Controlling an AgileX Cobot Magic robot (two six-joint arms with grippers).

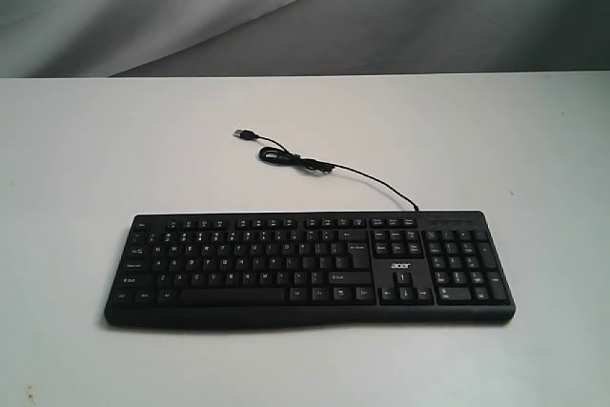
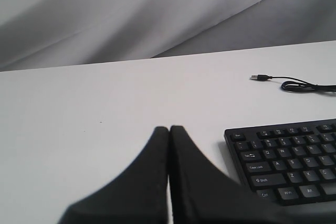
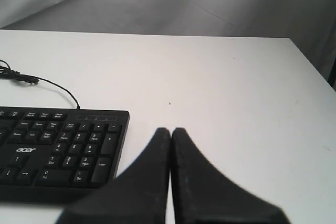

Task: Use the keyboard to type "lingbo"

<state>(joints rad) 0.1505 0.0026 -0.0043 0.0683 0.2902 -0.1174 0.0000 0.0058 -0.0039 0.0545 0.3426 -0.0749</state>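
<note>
Black plastic keyboard (image 1: 310, 269) is seen lying flat near the front middle of the white table (image 1: 86, 159) in the exterior view, with its cable (image 1: 362, 176) trailed behind and no arm over it. From the left wrist, the left hand (image 2: 169, 129) is shown pressed together, off the keyboard's end and touching nothing. From the right wrist, the right hand (image 3: 171, 130) is likewise closed up beside the number pad (image 3: 79, 150). Nothing looks typed yet, so all of "lingbo" is reckoned left.
</note>
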